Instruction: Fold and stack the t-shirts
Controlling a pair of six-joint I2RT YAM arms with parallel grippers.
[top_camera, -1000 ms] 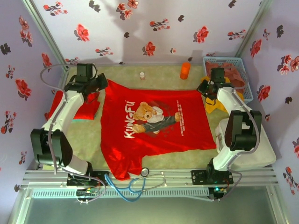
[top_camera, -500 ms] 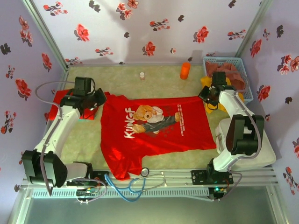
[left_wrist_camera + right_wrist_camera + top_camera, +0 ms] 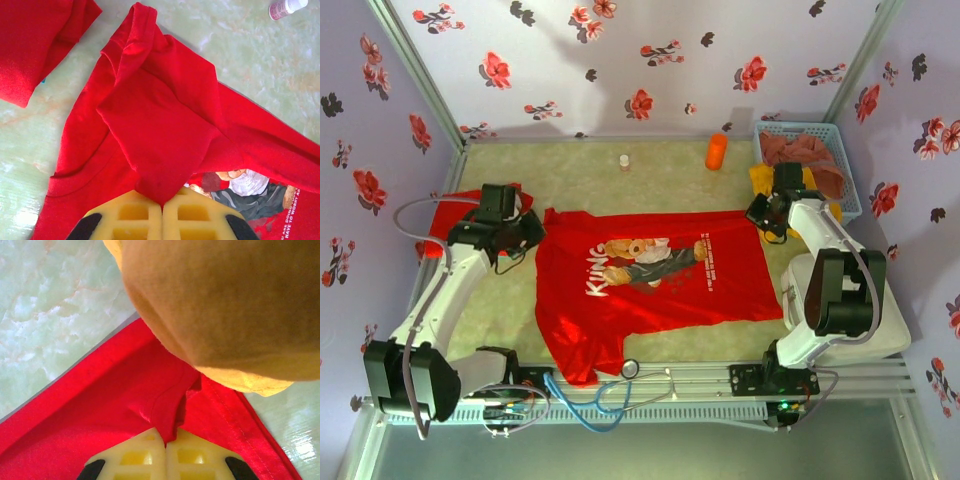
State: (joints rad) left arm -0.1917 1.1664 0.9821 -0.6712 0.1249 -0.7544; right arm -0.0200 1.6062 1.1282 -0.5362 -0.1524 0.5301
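A bright red t-shirt (image 3: 650, 275) with a bear picture and white lettering lies spread across the middle of the table. Its far edge is folded over toward me and covers part of the print. My left gripper (image 3: 532, 238) is shut on the shirt's far-left sleeve corner, and in the left wrist view that gripper (image 3: 162, 202) pinches a point of the t-shirt (image 3: 160, 130). My right gripper (image 3: 757, 218) is shut on the far-right hem corner, where the gripper (image 3: 165, 440) clamps a fold of the t-shirt (image 3: 110, 400). A second red t-shirt (image 3: 448, 215) lies folded at the left.
A yellow cloth (image 3: 225, 305) lies by the right gripper, beside a blue basket (image 3: 842, 160) of reddish cloth. An orange cylinder (image 3: 716, 152) and a small bottle (image 3: 624, 161) stand at the back. A blue stethoscope (image 3: 605, 395) lies at the front edge, and a white pad (image 3: 885, 320) lies at the right.
Both grippers have come toward the near edge with the shirt's far edge, folding it over the print. The lettering is now partly covered. The folded shirt at the left is more exposed.
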